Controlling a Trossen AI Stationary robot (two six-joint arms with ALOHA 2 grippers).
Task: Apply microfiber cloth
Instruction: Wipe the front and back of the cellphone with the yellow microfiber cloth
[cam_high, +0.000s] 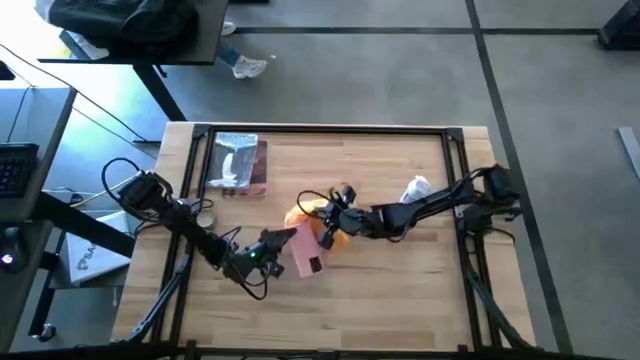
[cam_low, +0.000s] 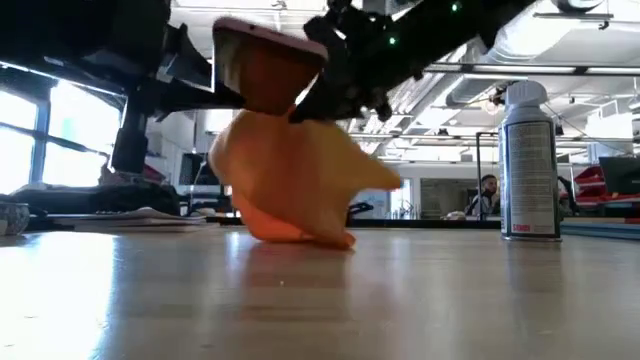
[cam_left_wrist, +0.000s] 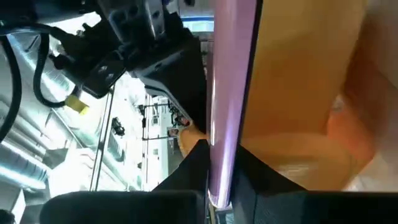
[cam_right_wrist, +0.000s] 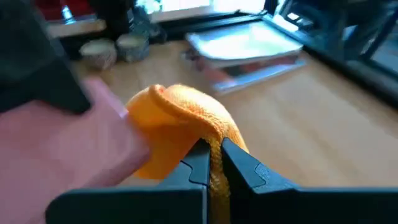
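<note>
A pink flat phone (cam_high: 306, 256) is held above the table's middle, with my left gripper (cam_high: 283, 243) shut on it. In the left wrist view the phone shows edge-on (cam_left_wrist: 227, 93). The orange-yellow microfiber cloth (cam_high: 312, 215) bunches against the phone, with my right gripper (cam_high: 328, 225) shut on it. In the low view the cloth (cam_low: 290, 170) hangs under the tilted phone (cam_low: 265, 60) and reaches the tabletop. My left gripper pinches the phone between its two fingers (cam_left_wrist: 194, 168), one on each flat face, at the end nearest the gripper (cam_left_wrist: 224, 180). It comes from the table's left. The phone is lifted clear of the table and tilted. My right gripper pinches a bunched fold of the cloth (cam_right_wrist: 214, 146) between its two fingers, coming from the table's right and slanting down. The cloth lies against the phone's dark face (cam_right_wrist: 74, 149). Its lower end (cam_low: 300, 232) rests on the table.
A silvery packet with a brown edge (cam_high: 238, 165) lies at the far left of the table. A white spray can (cam_high: 415, 189) stands to the right of the cloth, beside the right arm. A dark frame (cam_high: 320, 130) borders the tabletop.
</note>
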